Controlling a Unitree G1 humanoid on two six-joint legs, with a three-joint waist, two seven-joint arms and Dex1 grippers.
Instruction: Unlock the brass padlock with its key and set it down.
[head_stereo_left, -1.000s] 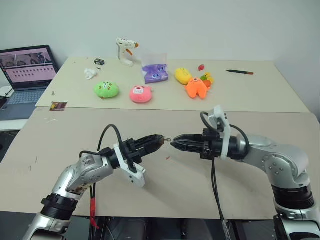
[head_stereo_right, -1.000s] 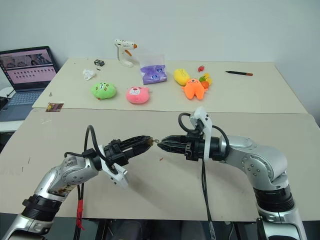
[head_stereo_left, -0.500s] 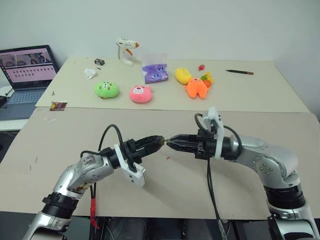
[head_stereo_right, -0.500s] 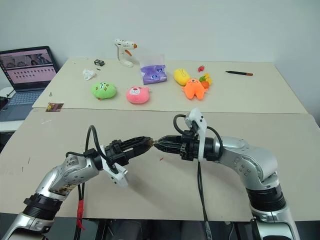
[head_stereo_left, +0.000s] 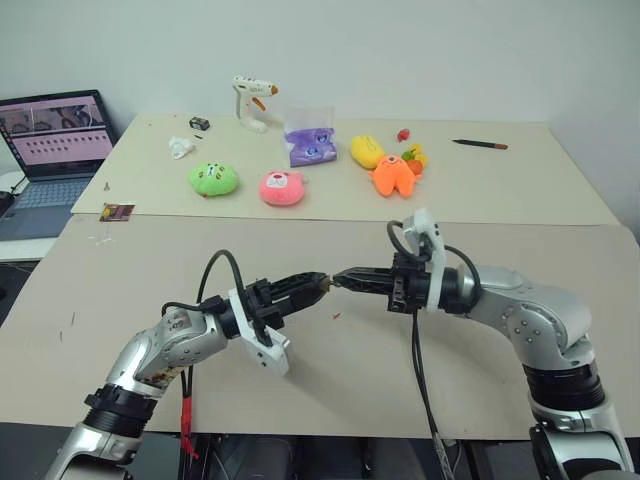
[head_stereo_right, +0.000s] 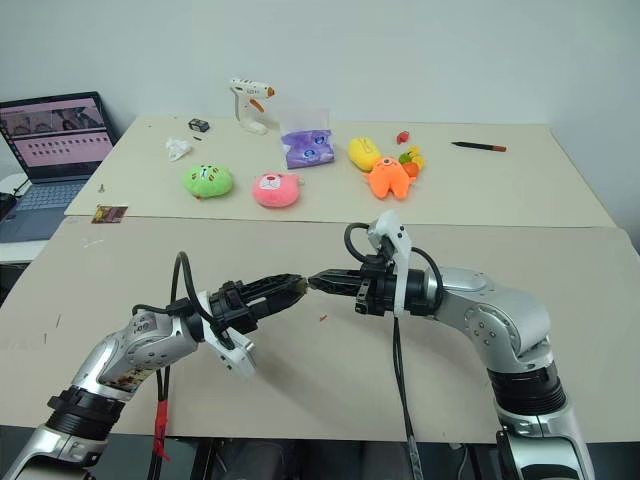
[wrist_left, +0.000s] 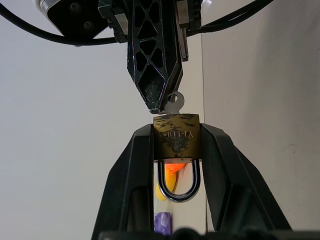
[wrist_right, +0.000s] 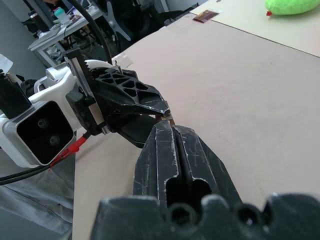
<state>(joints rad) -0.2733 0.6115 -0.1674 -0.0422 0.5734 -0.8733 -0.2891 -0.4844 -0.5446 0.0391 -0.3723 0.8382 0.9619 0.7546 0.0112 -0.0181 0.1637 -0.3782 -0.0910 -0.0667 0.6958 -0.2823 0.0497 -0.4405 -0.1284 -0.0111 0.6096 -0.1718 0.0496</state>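
Observation:
The brass padlock (wrist_left: 176, 137) is clamped between my left gripper's (wrist_left: 176, 145) two black fingers, its silvery shackle (wrist_left: 176, 192) pointing back toward the wrist. The key (wrist_left: 174, 103) sticks out of the padlock's far end, showing a small round silver head. My right gripper (wrist_left: 156, 106) comes in from the opposite side, tip to tip with the left, its fingers shut on the key's head. From the head camera the two grippers meet above the near table, left gripper (head_stereo_left: 314, 283) and right gripper (head_stereo_left: 339, 279) almost touching. The right gripper (wrist_right: 170, 125) looks pressed together in its wrist view.
On the far table lie a green plush (head_stereo_left: 213, 179), a pink plush (head_stereo_left: 281, 188), a yellow plush (head_stereo_left: 366, 151), an orange plush (head_stereo_left: 395, 174), a purple bag (head_stereo_left: 310, 146), a glue gun (head_stereo_left: 250, 102) and a pen (head_stereo_left: 480, 145). A laptop (head_stereo_left: 55, 140) stands at left. A tiny red speck (head_stereo_left: 337, 316) lies below the grippers.
My right gripper has moved left toward the left gripper and closed on the key's head. The left gripper has kept still with the padlock.

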